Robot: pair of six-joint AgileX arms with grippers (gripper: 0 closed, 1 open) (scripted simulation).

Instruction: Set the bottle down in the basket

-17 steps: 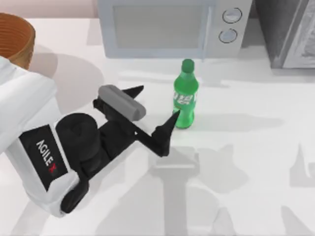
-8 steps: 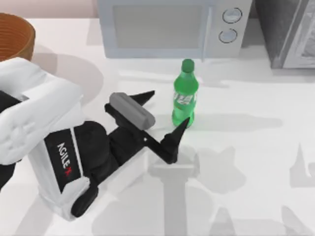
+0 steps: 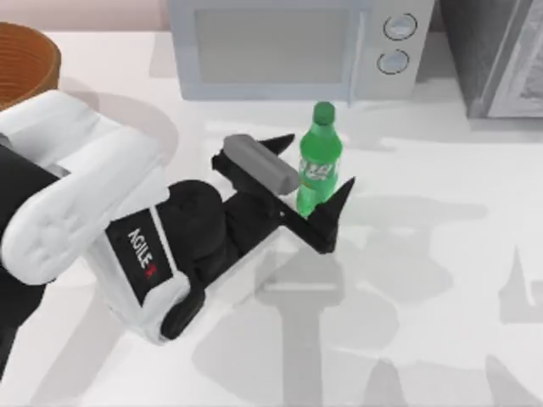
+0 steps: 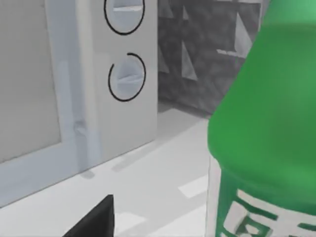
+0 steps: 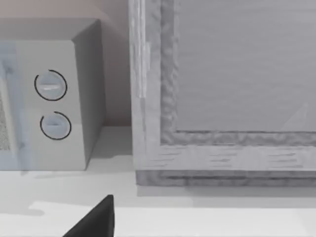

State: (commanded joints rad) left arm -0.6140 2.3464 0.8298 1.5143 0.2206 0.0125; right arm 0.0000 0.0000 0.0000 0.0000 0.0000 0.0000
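The green bottle (image 3: 322, 136) stands upright on the white table in front of the microwave. My left gripper (image 3: 319, 163) is open around its lower body, with one black finger (image 3: 276, 146) on the left side and the other (image 3: 338, 208) on the near right side. Neither finger visibly presses on it. In the left wrist view the bottle (image 4: 266, 123) looms very close beside a fingertip (image 4: 96, 219). The woven basket (image 3: 41, 52) sits at the far left corner, cut off by the picture's edge. My right arm is parked; its wrist view has one fingertip (image 5: 96, 219) set far off centre.
A white microwave (image 3: 288, 47) stands just behind the bottle, also seen as microwave (image 4: 74, 74) and microwave (image 5: 54, 98). A grey cabinet (image 3: 501, 59) fills the far right corner. My left arm's white body (image 3: 76, 195) lies between the bottle and the basket.
My left gripper has slid right and farther from the front edge until its open fingers came around the bottle. The bottle has stayed in place.
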